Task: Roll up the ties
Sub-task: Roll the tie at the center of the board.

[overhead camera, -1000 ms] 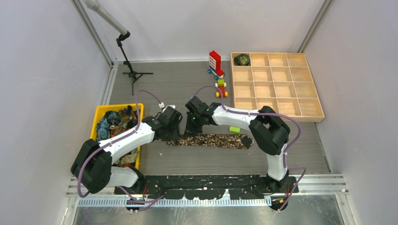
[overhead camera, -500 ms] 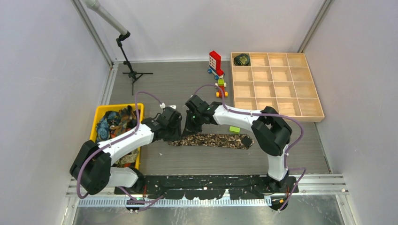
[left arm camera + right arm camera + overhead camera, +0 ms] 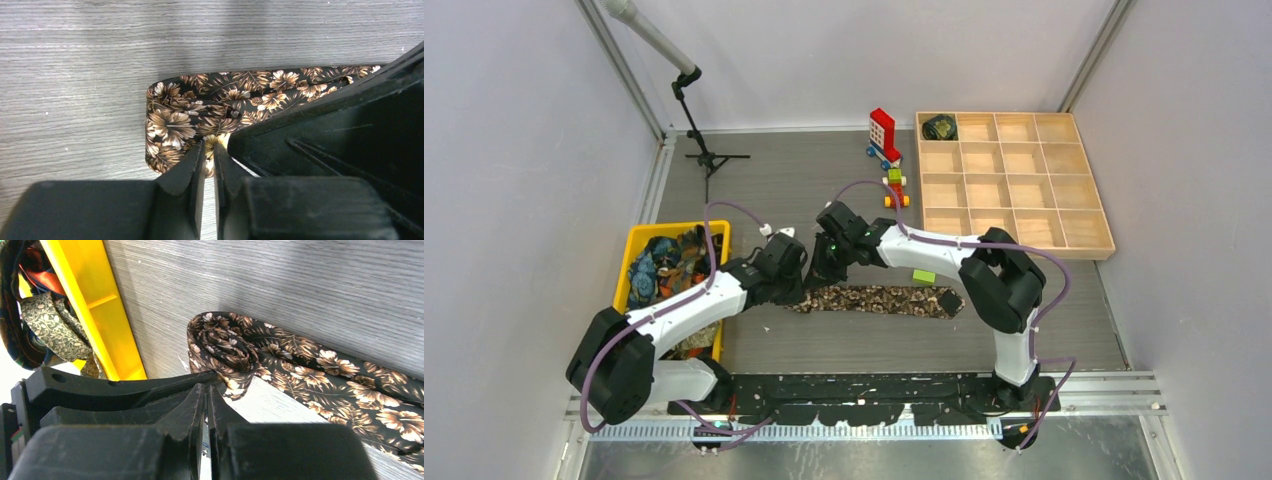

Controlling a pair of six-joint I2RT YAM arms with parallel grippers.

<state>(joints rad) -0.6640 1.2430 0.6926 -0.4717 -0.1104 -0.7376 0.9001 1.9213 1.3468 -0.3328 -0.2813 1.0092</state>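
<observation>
A brown floral tie (image 3: 879, 299) lies flat along the table, its left end curled into a small roll (image 3: 225, 347). My left gripper (image 3: 210, 150) is shut on the roll's near edge, and tan fabric (image 3: 200, 107) shows between its tips. From the other side, my right gripper (image 3: 206, 387) is closed to a thin slit, its tips at the same lifted edge of the tie (image 3: 300, 370). In the top view both grippers, left (image 3: 799, 290) and right (image 3: 819, 280), meet over that end. Loose ties (image 3: 669, 262) fill the yellow bin. One rolled tie (image 3: 940, 127) sits in the tray's far-left cell.
The yellow bin (image 3: 636, 240) stands left of the arms. The wooden compartment tray (image 3: 1014, 252) is at the right rear. A small green block (image 3: 923, 276) lies just behind the tie. Toy bricks (image 3: 883, 135) and a microphone stand (image 3: 704, 155) are at the back.
My left gripper has closed on the tie's rolled end. My right gripper shifted slightly left and up. The right gripper's jaws have not changed.
</observation>
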